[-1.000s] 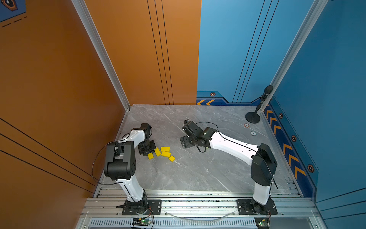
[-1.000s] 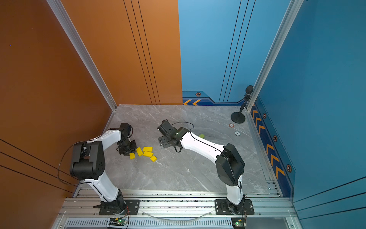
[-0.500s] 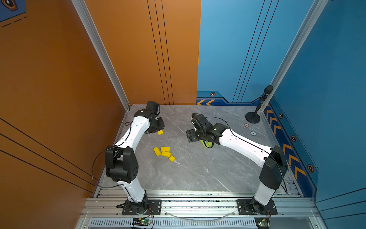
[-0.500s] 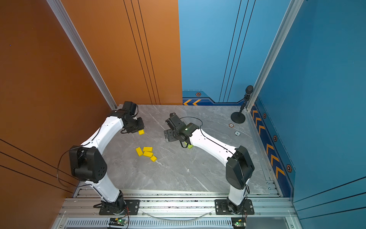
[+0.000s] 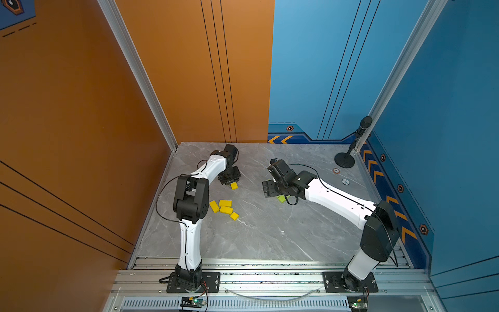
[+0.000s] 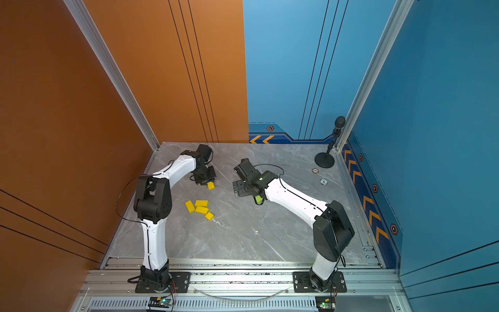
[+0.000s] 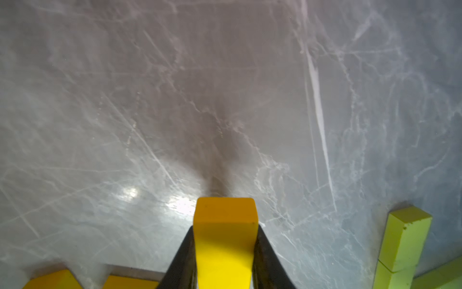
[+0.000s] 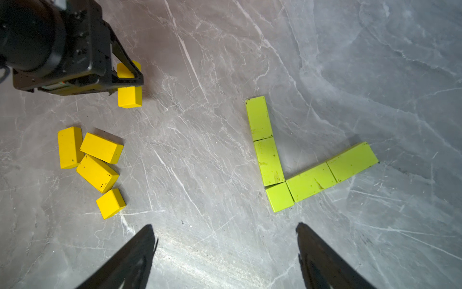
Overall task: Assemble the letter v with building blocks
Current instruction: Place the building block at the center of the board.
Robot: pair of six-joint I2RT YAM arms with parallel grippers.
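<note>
No legible text or labels

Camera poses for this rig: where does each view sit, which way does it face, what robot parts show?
Top views: high over the front rail, looking down on the marble table; whole left arm, right arm, left tool, right tool.
Left wrist: on the left arm, looking along its tool toward the table; two fingers shut on a yellow block.
Right wrist: on the right arm, looking down; its open fingers, plus the left tool.
Shared: both wrist views show that yellow block and lime-green blocks.
</note>
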